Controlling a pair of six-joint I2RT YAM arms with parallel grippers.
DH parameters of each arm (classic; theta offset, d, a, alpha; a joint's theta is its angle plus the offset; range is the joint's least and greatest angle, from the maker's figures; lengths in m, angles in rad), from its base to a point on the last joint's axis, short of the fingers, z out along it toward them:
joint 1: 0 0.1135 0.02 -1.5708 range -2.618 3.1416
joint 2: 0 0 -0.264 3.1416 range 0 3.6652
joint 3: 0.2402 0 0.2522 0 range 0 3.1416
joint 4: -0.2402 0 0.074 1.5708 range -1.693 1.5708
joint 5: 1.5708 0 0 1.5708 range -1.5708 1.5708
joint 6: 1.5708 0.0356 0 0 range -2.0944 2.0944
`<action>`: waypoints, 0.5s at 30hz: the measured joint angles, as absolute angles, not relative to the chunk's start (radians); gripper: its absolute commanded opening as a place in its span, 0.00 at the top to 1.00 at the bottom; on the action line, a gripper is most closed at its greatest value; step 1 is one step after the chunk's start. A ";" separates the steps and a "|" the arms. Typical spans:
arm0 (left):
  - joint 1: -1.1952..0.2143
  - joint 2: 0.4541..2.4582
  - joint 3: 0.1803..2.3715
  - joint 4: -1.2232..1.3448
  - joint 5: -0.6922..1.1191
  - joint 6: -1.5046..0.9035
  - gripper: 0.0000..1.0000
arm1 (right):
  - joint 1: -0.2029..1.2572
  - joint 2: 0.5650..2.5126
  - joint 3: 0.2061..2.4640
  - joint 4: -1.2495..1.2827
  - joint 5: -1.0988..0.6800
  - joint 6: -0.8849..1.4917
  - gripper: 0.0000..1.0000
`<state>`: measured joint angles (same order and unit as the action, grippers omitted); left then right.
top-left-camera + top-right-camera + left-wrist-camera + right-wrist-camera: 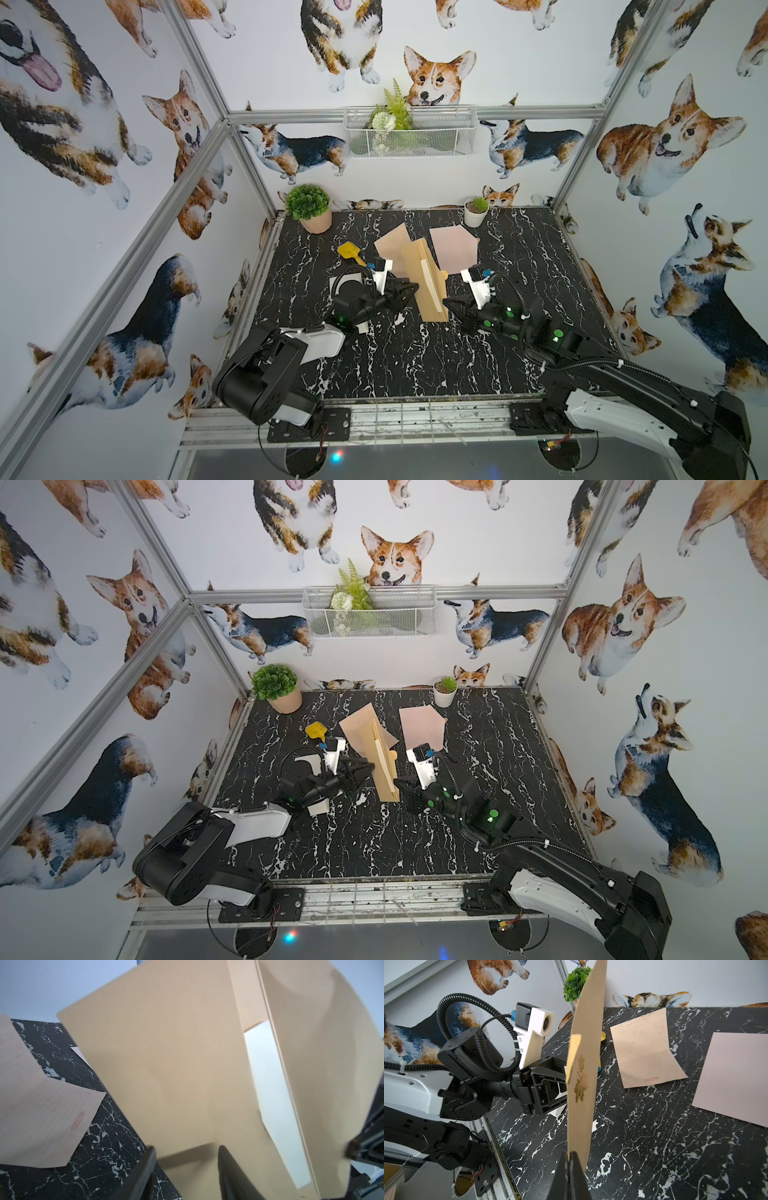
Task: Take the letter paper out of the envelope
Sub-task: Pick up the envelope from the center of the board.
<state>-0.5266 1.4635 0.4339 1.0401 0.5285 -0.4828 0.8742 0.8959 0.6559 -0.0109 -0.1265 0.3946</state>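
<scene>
Envelope [581, 1105] tight in right gripper [569, 1154]; left gripper [187, 1149] half-wide

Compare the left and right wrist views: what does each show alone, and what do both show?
Only left wrist: the tips of the left gripper's open jaws, and a pale strip inside the envelope. Only right wrist: the right gripper shut on the envelope's edge, its gold leaf print, the left arm, a green plant. Both: the envelope, the lined sheet, the marble table.
</scene>
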 measured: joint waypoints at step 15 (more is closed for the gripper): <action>-0.527 1.404 0.419 1.018 0.496 -0.466 0.42 | 0.722 0.898 0.624 0.051 -0.353 0.398 1.00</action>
